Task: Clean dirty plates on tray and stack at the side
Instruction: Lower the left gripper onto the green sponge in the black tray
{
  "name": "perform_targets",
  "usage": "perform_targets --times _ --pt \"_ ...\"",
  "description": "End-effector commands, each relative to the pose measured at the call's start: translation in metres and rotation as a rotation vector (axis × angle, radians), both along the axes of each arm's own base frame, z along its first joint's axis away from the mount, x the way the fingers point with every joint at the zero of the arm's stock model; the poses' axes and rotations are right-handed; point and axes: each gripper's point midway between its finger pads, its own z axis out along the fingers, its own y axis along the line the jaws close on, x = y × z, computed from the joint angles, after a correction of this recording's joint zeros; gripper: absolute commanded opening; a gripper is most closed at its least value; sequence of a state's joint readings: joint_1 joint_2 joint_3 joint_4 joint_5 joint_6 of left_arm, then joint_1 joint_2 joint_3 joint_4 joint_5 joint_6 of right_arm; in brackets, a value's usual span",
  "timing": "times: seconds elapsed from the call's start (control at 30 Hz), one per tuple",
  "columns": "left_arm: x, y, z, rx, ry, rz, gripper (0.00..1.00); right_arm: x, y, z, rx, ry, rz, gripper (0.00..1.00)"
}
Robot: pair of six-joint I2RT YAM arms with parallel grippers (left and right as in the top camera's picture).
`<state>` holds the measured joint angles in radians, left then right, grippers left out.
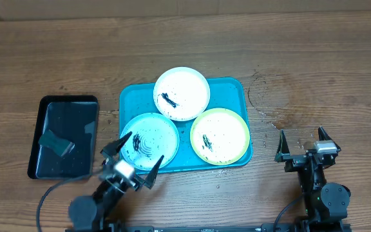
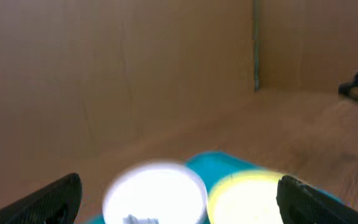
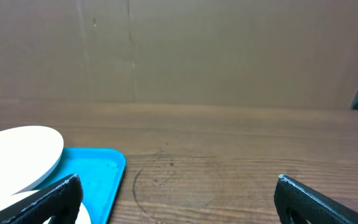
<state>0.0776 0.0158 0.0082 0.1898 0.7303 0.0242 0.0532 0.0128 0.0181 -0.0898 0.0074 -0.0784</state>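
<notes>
Three smudged plates sit on the teal-blue tray (image 1: 133,96) at the middle of the wooden worktop (image 1: 44,58), none of them in either gripper's hold. The white plate (image 1: 181,93) overhangs the tray's far edge. The pale-teal-rimmed plate (image 1: 156,132) fills the near left corner and the yellow-green-rimmed plate (image 1: 219,136) the near right corner. All three are crowded together, their rims touching or overlapping, and each carries black marks on its whitish centre. The left gripper (image 1: 145,147) hangs over the tray's near left corner with its fingers spread wide. Seen from overhead, the two tips straddle the near side of the pale-teal-rimmed plate, though whether they touch it cannot be told. Its wrist camera looks across the tray, blurred, with the white and yellow-green-rimmed plates lying ahead between the parted fingers. The right gripper (image 1: 301,134) is likewise spread wide and holds nothing. It stands over bare wood near the worktop's right edge, well apart from the tray and level with the yellow-green-rimmed plate. Its camera catches the tray's far right corner and the white plate's rim off to the left. A smaller black tray (image 1: 69,98) lies toward the worktop's left edge with a dark sponge-like block (image 1: 57,143) in it.
</notes>
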Motion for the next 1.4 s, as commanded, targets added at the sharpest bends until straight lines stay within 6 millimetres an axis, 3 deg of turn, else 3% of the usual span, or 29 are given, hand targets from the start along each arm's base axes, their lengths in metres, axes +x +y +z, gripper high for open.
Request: perform_targets --times 0.0,0.07,0.2,0.27,0.4,0.5,0.73,0.9,0.97,1.03,1.1,1.2,1.37 --pt "-0.022 -0.01 0.044 0.012 -0.227 -0.066 1.0 0.0 0.001 -0.002 -0.001 -0.003 0.003 1.0" --pt "-0.026 0.0 0.074 -0.007 -0.34 0.008 1.0 0.0 0.001 -0.002 -0.001 -0.003 0.003 1.0" --pt "-0.018 0.027 0.111 -0.035 -0.329 0.199 1.0 0.0 0.001 -0.002 -0.001 -0.003 0.002 1.0" --pt "-0.01 0.041 0.12 -0.008 -0.263 0.299 1.0 0.0 0.001 -0.002 -0.001 -0.003 0.003 1.0" --pt "0.015 0.091 0.13 -0.038 -0.008 0.588 1.0 0.0 0.001 -0.002 -0.001 -0.002 0.003 1.0" --pt "0.036 0.102 0.129 -0.023 0.171 0.642 1.0 0.0 0.001 -0.002 -0.001 -0.002 0.003 1.0" --pt "0.1 0.087 0.109 0.069 0.57 0.527 1.0 0.0 0.001 -0.002 -0.001 -0.002 0.003 1.0" --pt "0.116 0.049 0.09 0.049 0.738 0.284 1.0 0.0 0.001 -0.002 -0.001 -0.002 0.003 1.0" --pt "0.125 0.049 0.078 0.037 0.781 0.278 1.0 0.0 0.001 -0.002 -0.001 -0.002 0.003 1.0" --pt "0.135 0.072 0.064 -0.059 0.871 0.441 1.0 0.0 0.001 -0.002 -0.001 -0.002 0.003 1.0" --pt "0.133 0.116 0.042 -0.237 0.996 0.743 1.0 0.0 0.001 -0.002 -0.001 -0.003 0.003 1.0" --pt "0.106 0.163 0.014 -0.406 1.12 1.07 1.0 0.0 0.001 -0.002 -0.001 -0.002 0.003 1.0" --pt "0.075 0.203 -0.01 -0.553 1.213 1.325 1.0 0.0 0.001 -0.002 -0.001 -0.003 0.003 1.0"
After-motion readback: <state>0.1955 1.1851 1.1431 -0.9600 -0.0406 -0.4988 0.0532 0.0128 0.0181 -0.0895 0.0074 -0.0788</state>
